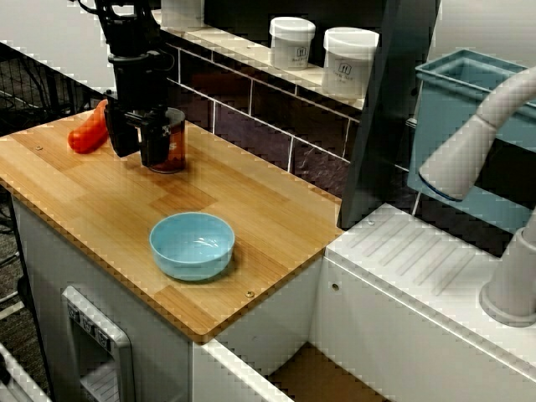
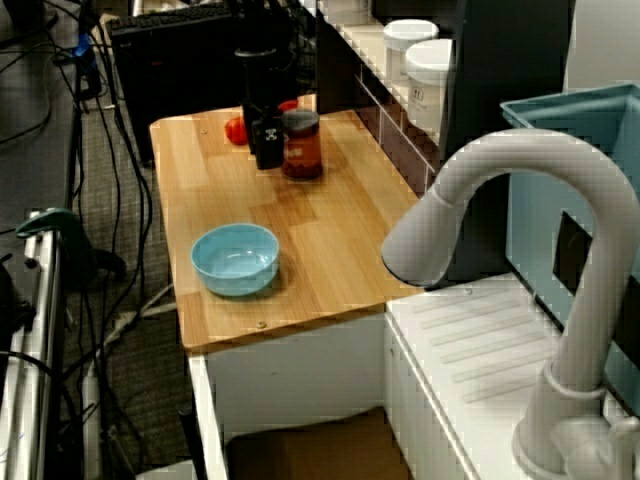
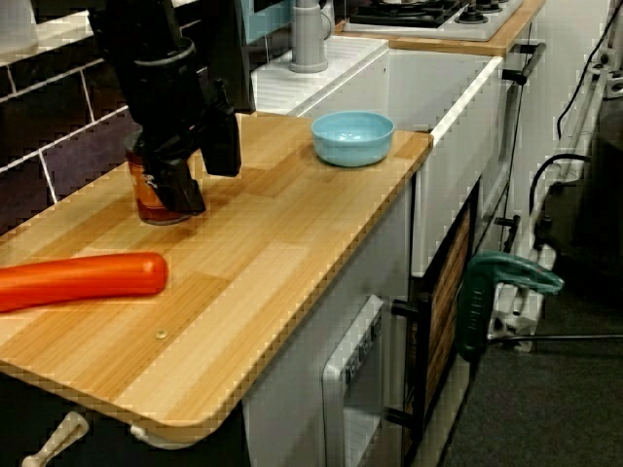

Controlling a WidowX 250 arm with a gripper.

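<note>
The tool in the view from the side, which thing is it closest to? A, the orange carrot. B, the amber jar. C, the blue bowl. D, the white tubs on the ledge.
B: the tool stands right beside the amber jar, while the orange carrot lies off to one side and the blue bowl sits farther along the counter.

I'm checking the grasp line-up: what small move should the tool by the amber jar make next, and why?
Probably shift the tool sideways toward the tiled wall: its jaws stand apart, and the amber jar seems to sit beside one finger, not between them.
</note>
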